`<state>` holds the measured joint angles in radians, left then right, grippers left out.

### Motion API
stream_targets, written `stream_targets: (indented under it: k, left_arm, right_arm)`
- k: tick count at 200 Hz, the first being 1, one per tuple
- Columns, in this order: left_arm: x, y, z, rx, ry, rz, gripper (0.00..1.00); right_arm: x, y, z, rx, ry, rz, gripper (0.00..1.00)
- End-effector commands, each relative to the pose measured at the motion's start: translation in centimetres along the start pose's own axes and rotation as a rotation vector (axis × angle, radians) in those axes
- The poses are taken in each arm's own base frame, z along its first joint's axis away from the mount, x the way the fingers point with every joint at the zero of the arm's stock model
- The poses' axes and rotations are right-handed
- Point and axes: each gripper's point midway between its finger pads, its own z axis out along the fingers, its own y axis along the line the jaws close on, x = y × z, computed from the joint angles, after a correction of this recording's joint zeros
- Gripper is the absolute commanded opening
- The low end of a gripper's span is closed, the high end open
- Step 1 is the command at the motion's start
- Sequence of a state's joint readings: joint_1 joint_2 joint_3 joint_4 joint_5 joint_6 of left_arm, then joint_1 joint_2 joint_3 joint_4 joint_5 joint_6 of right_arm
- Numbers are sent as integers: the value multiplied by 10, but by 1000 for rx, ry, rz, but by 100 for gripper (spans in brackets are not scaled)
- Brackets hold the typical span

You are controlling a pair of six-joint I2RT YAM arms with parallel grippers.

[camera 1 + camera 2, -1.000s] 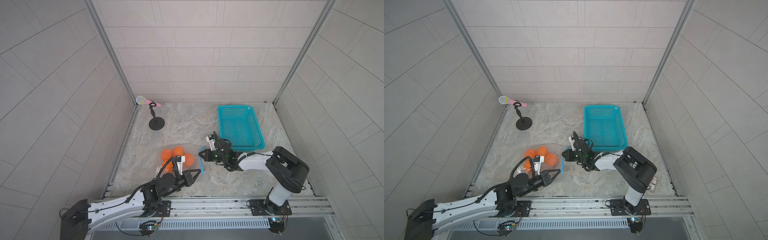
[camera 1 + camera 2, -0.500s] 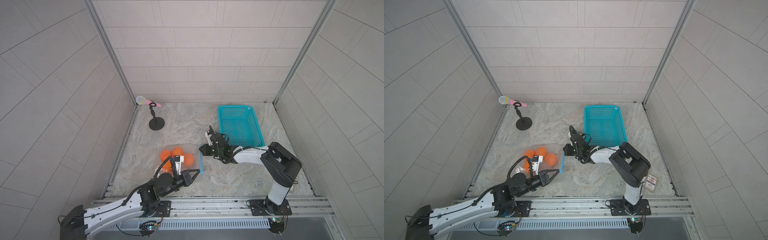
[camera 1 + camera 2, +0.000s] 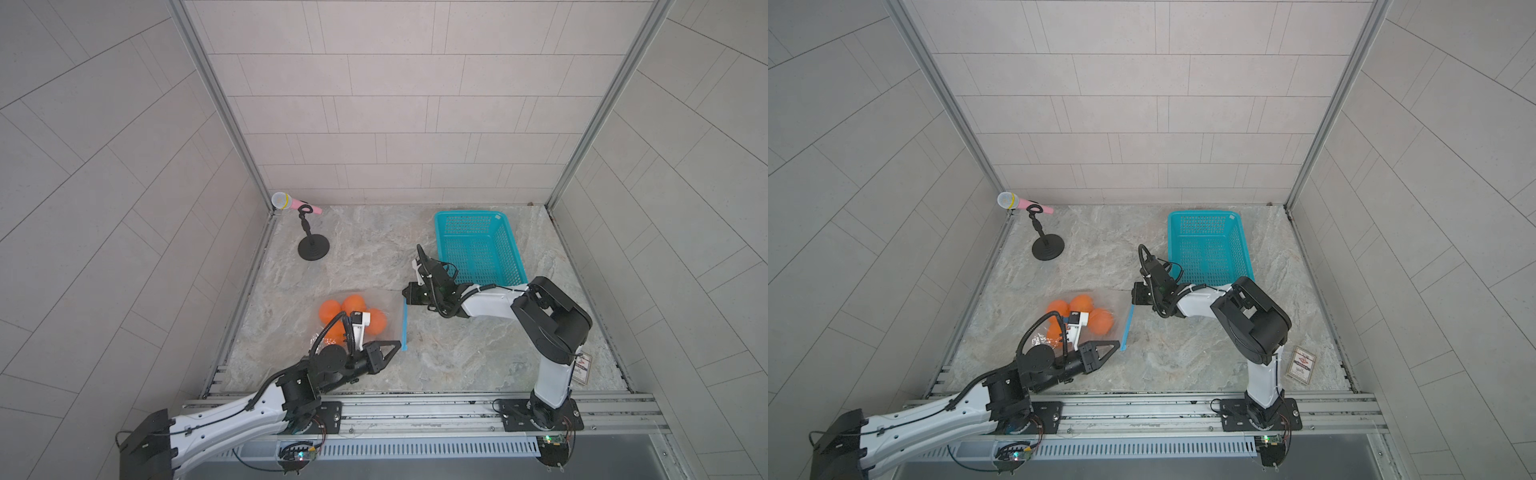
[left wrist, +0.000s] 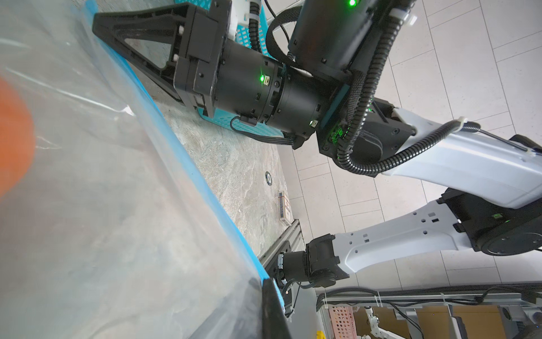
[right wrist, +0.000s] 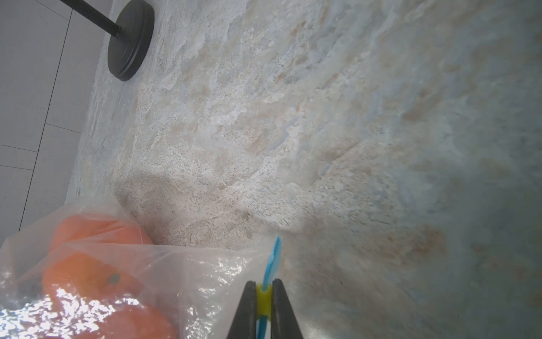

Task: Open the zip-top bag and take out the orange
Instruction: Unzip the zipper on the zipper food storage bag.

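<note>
Evidently unzipping is underway: the right pincer [image 5: 263, 293] is pinching the yellow tab [image 5: 262, 302], and the left pincer [image 3: 398, 343] is clamping the 6 o'clock corner of the bag [image 3: 392, 320] — lying at 7 o'clock on the worktop [image 3: 457, 357]. Next calls for steady sliding.

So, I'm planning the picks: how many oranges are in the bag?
4, all in the zip-top bag: three oranges side by side farther back, one nearer, partly behind the left arm; more may be hidden under it.

Robot lab: tiled walls [image 3: 415, 104], mounting rail [image 3: 415, 409]
</note>
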<state>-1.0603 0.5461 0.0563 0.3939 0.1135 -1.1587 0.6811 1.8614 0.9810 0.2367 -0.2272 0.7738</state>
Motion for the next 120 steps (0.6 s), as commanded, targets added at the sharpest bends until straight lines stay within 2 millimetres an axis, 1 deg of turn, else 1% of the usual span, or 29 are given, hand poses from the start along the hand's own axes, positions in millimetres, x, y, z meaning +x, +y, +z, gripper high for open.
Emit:
stream_targets:
  k: [1,24,52,89,120]
  left_arm:
    - [1,-49,-3,179,43,25,0]
    - [2,-50,-2,179,49,25,0]
    - [4,-51,0,186,63,22,0]
    - [6,-46,3,172,68,19,0]
    - [7,-48,4,177,75,18,0]
  right_arm:
    - [-23,-30,8,120,-78,-4,3]
    - [-26,-28,17,109,-86,-7,3]
    - [-29,-31,25,117,-96,-10,3]
    - [-37,-33,28,124,-121,-12,3]
    - [-40,-33,29,121,-130,-20,4]
